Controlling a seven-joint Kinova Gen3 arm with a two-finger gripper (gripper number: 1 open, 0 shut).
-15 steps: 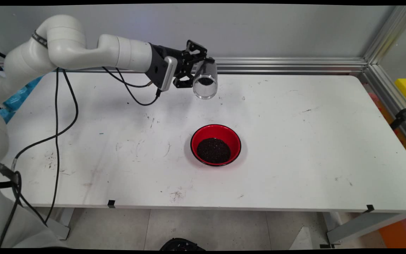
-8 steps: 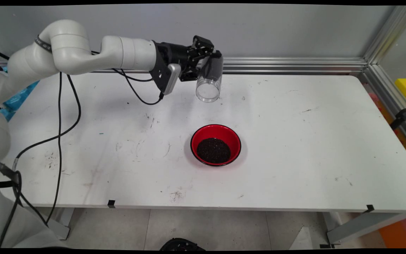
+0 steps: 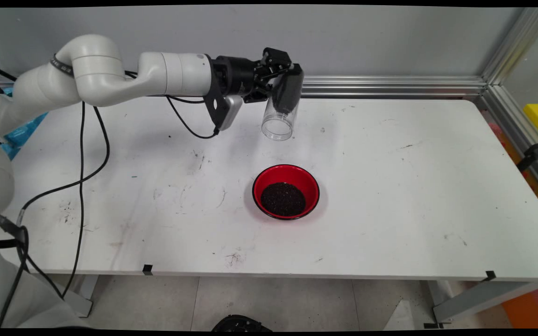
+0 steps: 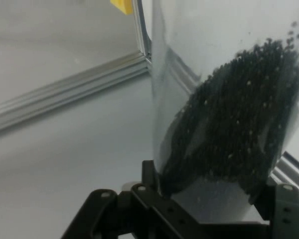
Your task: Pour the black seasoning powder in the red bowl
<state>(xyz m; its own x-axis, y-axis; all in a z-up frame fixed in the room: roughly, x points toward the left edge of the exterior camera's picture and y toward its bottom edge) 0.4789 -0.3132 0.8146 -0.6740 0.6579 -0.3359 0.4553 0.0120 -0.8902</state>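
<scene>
Nearest the camera, on the white table (image 3: 390, 210), stands a red bowl (image 3: 286, 191) with a black rim, partly filled with dark, fine grains (image 3: 283, 199). It sits alone at about the middle of the tabletop, well apart from everything else. Farther back and above the table, the gripper (image 3: 284, 86) reaches in from the left and is clamped on a clear jar (image 3: 280, 116), held in the air over the far part of the table, beyond the bowl and a little to its left. The jar is tilted with its open mouth pointing down and toward the camera. In the hand view the jar (image 4: 229, 99) rises between the fingers (image 4: 284, 204), and a mass of small black beads (image 4: 239, 124) lies heaped against its wall. Behind it runs the aluminium rail (image 3: 390, 86) along the grey wall (image 3: 367, 42).
</scene>
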